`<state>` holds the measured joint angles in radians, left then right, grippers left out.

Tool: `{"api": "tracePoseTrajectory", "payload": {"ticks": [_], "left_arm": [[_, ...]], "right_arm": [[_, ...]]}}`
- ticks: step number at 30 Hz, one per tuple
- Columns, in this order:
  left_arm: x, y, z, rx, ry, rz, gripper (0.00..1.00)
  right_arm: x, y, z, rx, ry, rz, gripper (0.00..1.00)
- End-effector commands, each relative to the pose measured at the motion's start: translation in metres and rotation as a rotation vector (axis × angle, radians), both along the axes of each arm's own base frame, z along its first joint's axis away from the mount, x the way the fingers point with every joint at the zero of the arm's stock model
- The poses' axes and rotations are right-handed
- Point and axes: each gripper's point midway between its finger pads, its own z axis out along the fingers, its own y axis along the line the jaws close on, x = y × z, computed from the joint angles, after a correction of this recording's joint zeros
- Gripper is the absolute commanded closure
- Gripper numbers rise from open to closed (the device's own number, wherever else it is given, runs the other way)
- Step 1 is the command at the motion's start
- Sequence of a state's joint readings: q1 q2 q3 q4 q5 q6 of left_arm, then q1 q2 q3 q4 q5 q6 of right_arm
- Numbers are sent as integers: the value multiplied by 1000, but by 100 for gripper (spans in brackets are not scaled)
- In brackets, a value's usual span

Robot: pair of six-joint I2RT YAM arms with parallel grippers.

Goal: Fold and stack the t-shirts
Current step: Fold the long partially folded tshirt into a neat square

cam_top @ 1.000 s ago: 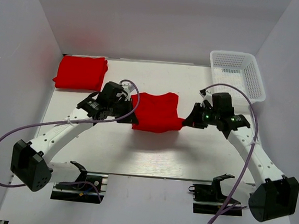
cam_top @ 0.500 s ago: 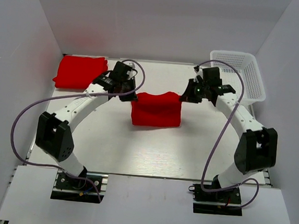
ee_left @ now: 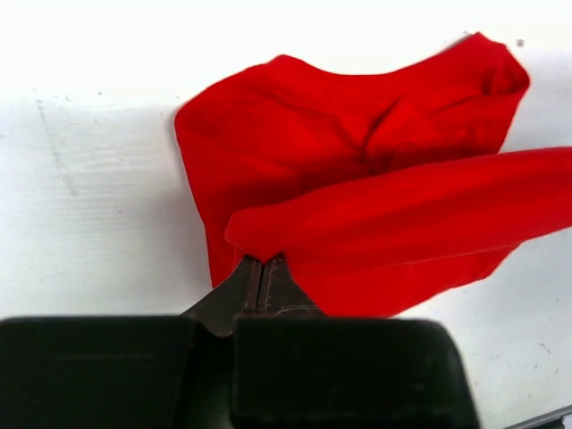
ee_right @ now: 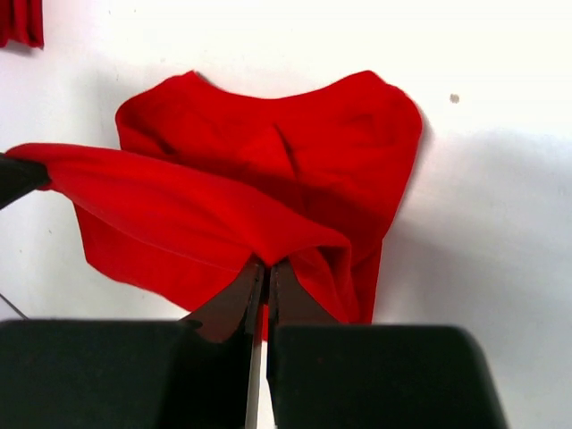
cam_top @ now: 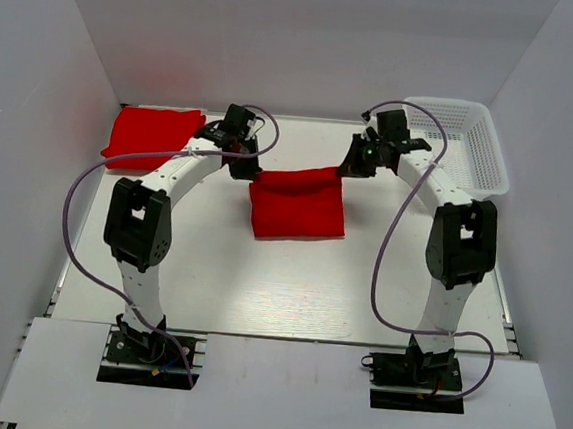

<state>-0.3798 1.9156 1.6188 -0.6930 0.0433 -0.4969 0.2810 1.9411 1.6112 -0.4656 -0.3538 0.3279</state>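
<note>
Pinching a limp red t-shirt (cam_top: 297,210) fold: left pincer (ee_left: 264,262), right pincer (ee_right: 260,264).

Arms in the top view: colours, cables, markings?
Left arm and right arm: white links, black joint housings, black jaws. A lilac cable loops along each. Green light on the right wrist. No markings legible.

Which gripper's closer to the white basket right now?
Right. The right gripper sits just left of the basket, pinching a far corner of the shirt; the left gripper holds the opposite far corner, farther left.
</note>
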Motion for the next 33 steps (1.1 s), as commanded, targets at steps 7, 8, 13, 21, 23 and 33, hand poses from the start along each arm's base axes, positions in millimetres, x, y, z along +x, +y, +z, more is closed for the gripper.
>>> {"api": "tracePoseTrajectory", "payload": {"ticks": [7,8,13,21,23,33], "left_arm": [[37,16,0,-16,-25,-3,100],[39,16,1,-19,-35,-3,100],[60,20,-11,-20,-41,16,81],[94,39,42,-23,-102,83,0],[81,41,32,-16,-76,69,0],[-4,8,-11,-138,-3,-105,0]], "right_arm": [[47,-2,-5,30,-34,-18,100],[50,-3,-8,28,-33,-27,100],[83,6,-11,77,-74,-42,80],[118,25,64,241,-221,-4,10],[103,18,59,217,-211,-5,10],[-3,-17,39,113,-165,-3,10]]}}
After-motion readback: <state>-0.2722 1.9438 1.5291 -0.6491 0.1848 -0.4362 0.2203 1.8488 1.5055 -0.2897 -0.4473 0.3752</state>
